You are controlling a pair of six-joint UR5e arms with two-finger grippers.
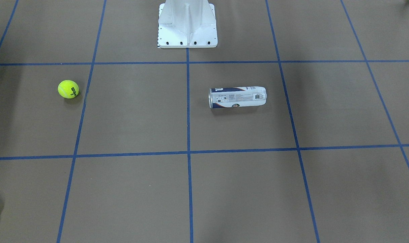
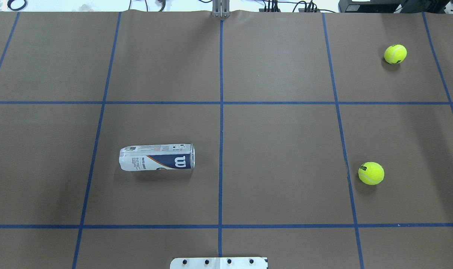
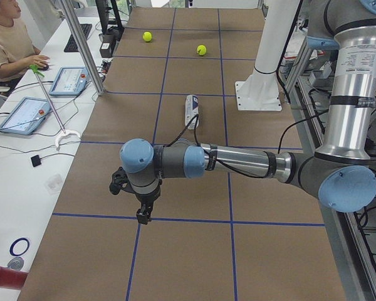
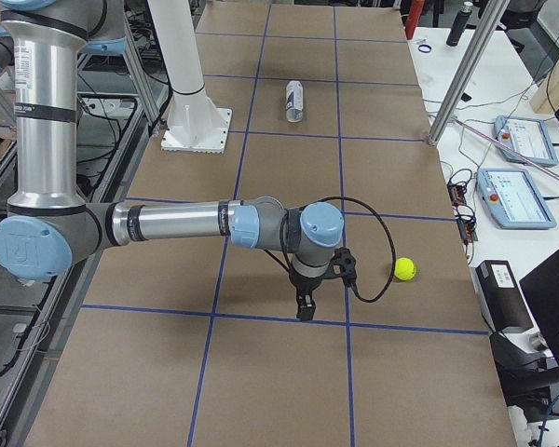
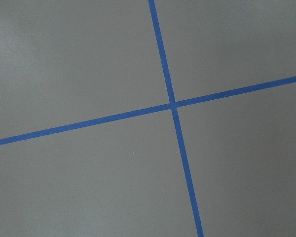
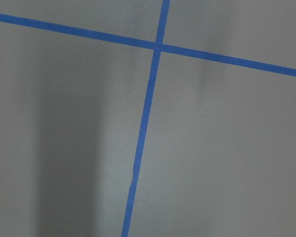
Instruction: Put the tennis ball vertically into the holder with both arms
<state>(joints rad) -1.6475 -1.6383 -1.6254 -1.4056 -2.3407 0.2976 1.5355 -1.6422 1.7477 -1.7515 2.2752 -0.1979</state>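
Observation:
The holder, a clear can with a navy Wilson label, lies on its side left of the centre line, its silvery rim towards that line. It also shows in the front view. A tennis ball with "Wilson 3" print rests on the robot's right side. A second ball lies farther out. My left gripper hangs over bare table near the left end, far from the can. My right gripper hangs near the right end, beside the farther ball. I cannot tell whether either is open.
The white robot base stands at the table's near middle. Blue tape lines grid the brown table. A side bench with tablets and a seated operator runs along the far edge, with metal posts.

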